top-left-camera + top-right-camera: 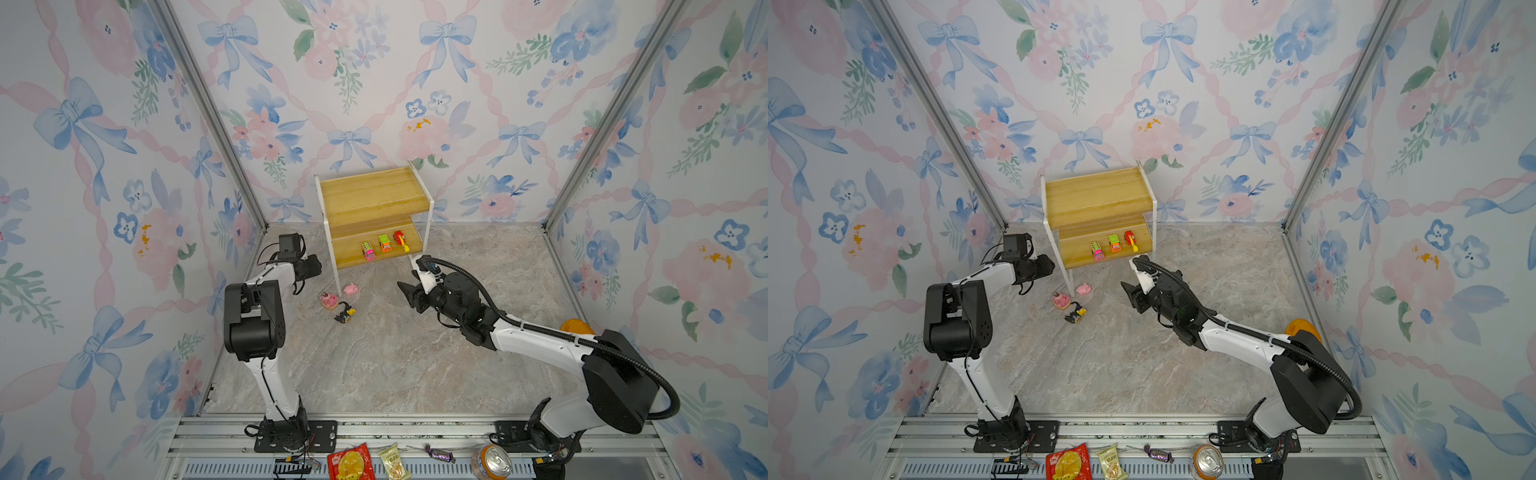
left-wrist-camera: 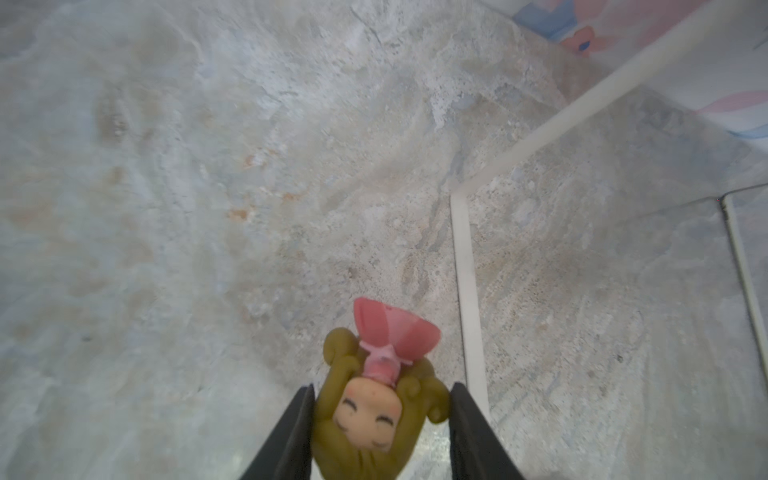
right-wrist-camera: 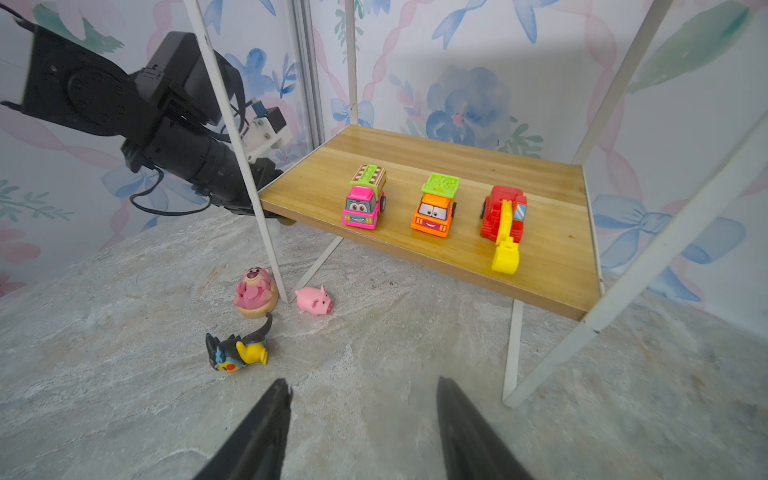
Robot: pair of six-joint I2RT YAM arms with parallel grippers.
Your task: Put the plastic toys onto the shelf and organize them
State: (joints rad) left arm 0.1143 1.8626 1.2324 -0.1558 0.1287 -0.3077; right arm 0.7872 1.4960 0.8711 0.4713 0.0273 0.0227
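Pink-dress doll [image 2: 368, 419]: head clamped in jaws of left gripper [image 2: 381, 388]; long axis in line with jaws, skirt outward. Shelf [image 1: 376, 195]: lower board [image 1: 353, 254] just beside, at 3 o'clock of the left gripper in both top views. Right gripper [image 3: 361, 386]: jaws apart, empty.
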